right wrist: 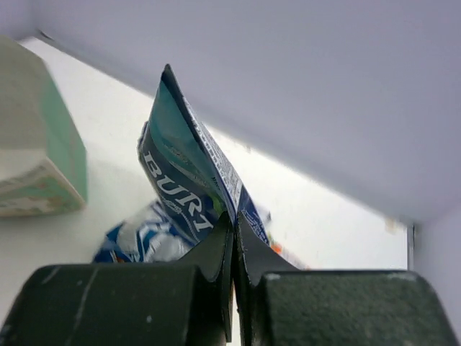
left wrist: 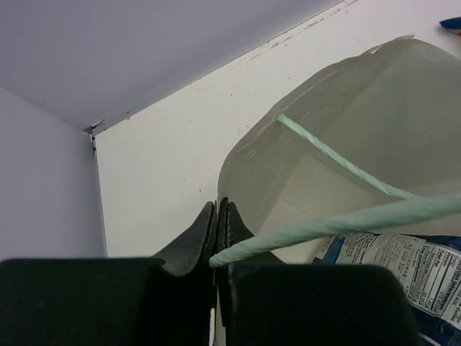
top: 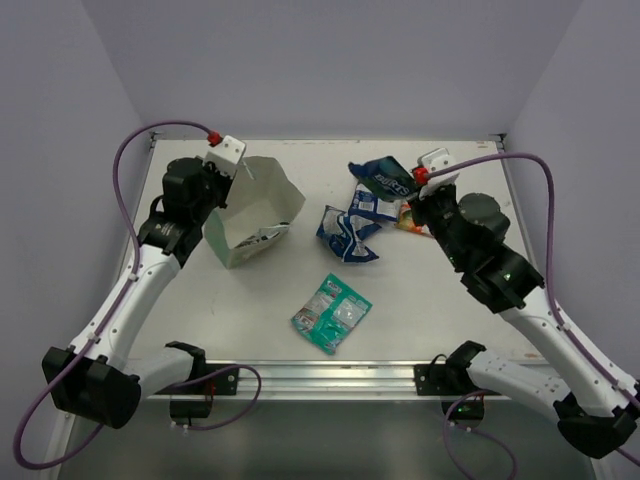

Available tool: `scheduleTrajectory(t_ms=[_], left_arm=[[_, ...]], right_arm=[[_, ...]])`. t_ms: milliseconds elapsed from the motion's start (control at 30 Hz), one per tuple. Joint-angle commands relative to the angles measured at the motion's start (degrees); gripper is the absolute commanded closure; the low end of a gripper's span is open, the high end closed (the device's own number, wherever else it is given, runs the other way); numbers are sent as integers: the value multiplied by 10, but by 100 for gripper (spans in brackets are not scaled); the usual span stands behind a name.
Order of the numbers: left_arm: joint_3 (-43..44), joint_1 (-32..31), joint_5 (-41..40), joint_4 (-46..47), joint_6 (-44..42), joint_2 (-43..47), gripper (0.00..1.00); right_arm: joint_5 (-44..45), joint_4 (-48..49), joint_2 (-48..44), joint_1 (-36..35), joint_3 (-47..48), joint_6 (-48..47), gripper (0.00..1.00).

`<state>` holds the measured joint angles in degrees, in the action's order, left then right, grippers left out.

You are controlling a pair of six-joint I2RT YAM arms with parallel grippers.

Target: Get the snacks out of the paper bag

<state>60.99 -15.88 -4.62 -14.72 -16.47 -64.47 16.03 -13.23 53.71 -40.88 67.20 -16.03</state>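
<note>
On your left, the left hand [top: 222, 190] is at the far left part of the table [top: 420, 320]. Its two fingers are squeezed tight on the rim of the paper bag [top: 255, 210]. Your left wrist camera shows the paper pinched right between them. The bag sits on the table just beside that hand. Its open mouth shows to the top camera, so you can see its whitish inside. You cannot tell if it stands straight or leans. One packet with small print [top: 262, 238] is inside the bag, against the near wall.

Next, in the middle, the teal-green packet [top: 332, 313] lies flat and alone, close to the near edge of the table. A bit farther back is a crumpled heap of blue-and-white packets [top: 347, 232], out of the bag and apart from it.

On your right, the right hand [top: 408, 188] is clamped on one more blue packet [top: 385, 178]. In the right wrist camera the packet sticks up from between the closed fingers, and you can read the white letters "BURT" on it. An orange packet [top: 408, 218] peeks out just beside the heap, partly hidden under the right arm.
</note>
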Motion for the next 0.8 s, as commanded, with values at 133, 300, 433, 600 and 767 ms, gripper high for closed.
scheduleTrajectory(t_ms=[133,300,433,600,767], left_arm=[[52,-1,-76,44,-15,-14,100],[58,-2,-68,42,-16,-14,100],[44,-2,-46,44,-21,-10,100],[4,-5,-20,49,-21,2,100],[-25,-10,12,49,-23,26,100]], right_arm=[[178,-93,-42,96,-169,228,100],[221,-159,-15,116,-213,286,98],[117,-167,15,94,-216,266,79],[-8,-194,36,67,-185,273,41],[-73,-218,13,43,-89,306,25]])
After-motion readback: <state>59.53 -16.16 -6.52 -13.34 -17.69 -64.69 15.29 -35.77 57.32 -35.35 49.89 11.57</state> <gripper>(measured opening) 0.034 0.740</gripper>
